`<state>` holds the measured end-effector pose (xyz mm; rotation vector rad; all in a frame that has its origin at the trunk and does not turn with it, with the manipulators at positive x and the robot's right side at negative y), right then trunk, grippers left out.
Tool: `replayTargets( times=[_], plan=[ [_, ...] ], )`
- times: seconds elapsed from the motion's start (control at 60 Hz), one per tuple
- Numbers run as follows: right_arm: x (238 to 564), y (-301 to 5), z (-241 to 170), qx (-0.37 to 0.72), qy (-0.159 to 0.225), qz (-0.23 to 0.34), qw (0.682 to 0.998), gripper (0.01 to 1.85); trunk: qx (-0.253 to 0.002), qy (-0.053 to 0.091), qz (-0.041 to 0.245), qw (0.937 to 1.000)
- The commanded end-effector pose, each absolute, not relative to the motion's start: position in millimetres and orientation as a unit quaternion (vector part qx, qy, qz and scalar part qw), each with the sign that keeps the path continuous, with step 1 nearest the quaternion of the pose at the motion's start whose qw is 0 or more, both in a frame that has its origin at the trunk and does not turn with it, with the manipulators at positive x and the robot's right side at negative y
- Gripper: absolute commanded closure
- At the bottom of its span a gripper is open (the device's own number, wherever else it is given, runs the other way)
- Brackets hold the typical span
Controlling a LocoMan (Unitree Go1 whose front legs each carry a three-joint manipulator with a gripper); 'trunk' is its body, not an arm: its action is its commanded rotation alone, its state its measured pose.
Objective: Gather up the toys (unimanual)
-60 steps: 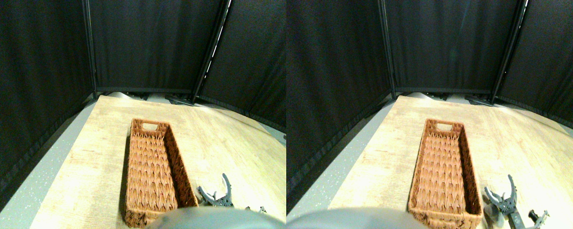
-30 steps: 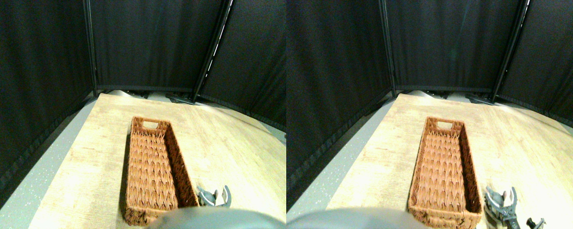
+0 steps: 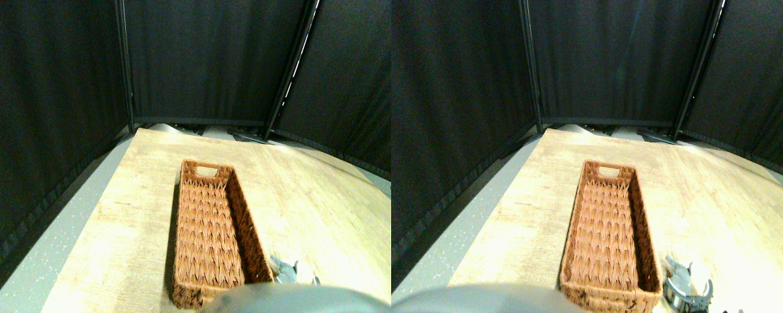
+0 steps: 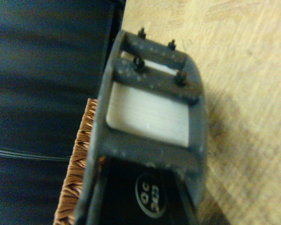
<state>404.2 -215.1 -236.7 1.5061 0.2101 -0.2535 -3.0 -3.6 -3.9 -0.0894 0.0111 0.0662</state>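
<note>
At nine o'clock in the forward view a grey floor strip [image 3: 45, 254] is seen beside the wooden tabletop [image 3: 137, 195], and black curtain panels [image 3: 202, 59] close off the scene from ten to two o'clock, probably to keep the background plain. At the centre a long wicker basket [image 3: 189, 195] is laid lengthwise, its handle cut-out at twelve o'clock and its near end at six. Nothing is seen inside it, and no toys are visible on the table in either view, so collection is judged not yet begun or the toys lie out of frame. At five o'clock the right gripper [image 3: 290, 272] is found low on the table just beside the basket's right wall, mostly cut off by the frame edge. In the wrist view the dark jaw frame [image 4: 150, 117] fills the middle, with the basket's weave [image 4: 82, 168] close alongside and bare wood beyond. Whether the jaws are parted cannot be told; nothing is seen held.
</note>
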Motion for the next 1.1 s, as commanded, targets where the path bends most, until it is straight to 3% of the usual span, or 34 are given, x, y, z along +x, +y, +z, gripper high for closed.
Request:
replayTargets(
  times=[0.017,0.5,0.583,0.617,0.667,0.7,0.767,0.917,0.95,1.1],
  plan=[
    [406.4,-217.8,-236.7,0.686,0.081,-0.114,0.714,0.85,-0.053,0.012,0.039,0.9977],
    [419.9,-231.1,-250.4,0.678,0.056,-0.149,0.717,0.96,-0.053,0.017,0.039,0.9977],
    [419.5,-233.2,-251.4,0.683,0.047,-0.155,0.712,1.13,-0.051,0.016,0.040,0.9978],
    [419.7,-234.1,-251.7,0.674,0.040,-0.158,0.721,1.33,-0.051,0.016,0.039,0.9978],
    [419.5,-232.6,-250.0,0.657,0.009,-0.174,0.734,1.76,-0.052,0.016,0.039,0.9978],
    [419.5,-231.7,-248.1,0.639,0.000,-0.186,0.746,1.80,-0.052,0.016,0.038,0.9978],
    [422.6,-233.1,-243.6,0.615,-0.006,-0.185,0.767,1.80,-0.051,0.015,0.039,0.9978],
    [425.8,-236.3,-236.8,0.622,-0.015,-0.186,0.760,1.80,-0.050,0.016,0.035,0.9980],
    [426.7,-237.1,-234.8,0.607,-0.021,-0.181,0.774,1.80,-0.050,0.016,0.035,0.9980],
    [427.2,-238.3,-230.2,0.600,-0.034,-0.179,0.779,1.80,-0.049,0.015,0.033,0.9981]
  ],
)
